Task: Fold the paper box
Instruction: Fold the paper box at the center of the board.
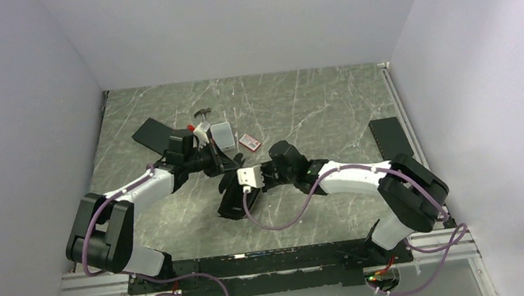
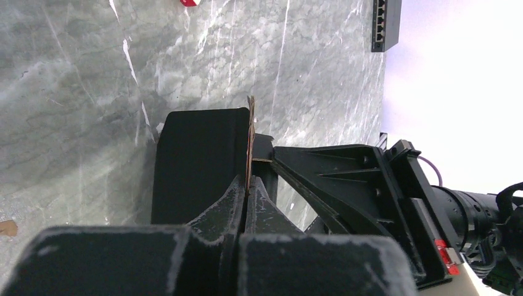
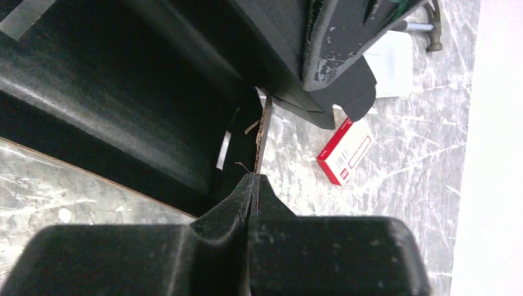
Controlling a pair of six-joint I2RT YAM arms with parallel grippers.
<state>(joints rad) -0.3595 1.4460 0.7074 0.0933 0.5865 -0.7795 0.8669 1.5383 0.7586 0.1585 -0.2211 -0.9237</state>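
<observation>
The paper box (image 1: 233, 204) is black die-cut cardboard, held partly raised off the marble table between the two arms. My left gripper (image 1: 226, 166) is shut on a thin upright cardboard edge of the box (image 2: 250, 135), which stands between its fingertips (image 2: 249, 185). A black panel (image 2: 200, 166) lies just to the left of that edge. My right gripper (image 1: 236, 183) is shut on another thin edge of the box (image 3: 264, 132), pinched at the tips (image 3: 254, 180). Dark folded panels (image 3: 123, 92) fill the upper left of the right wrist view. The two grippers sit close together.
A red and white small box (image 3: 345, 151) lies on the table (image 1: 313, 106), with a silver-grey case (image 1: 222, 135) and a small hammer (image 1: 203, 112) behind. Black slabs lie at the back left (image 1: 157, 135) and at the right edge (image 1: 391, 136).
</observation>
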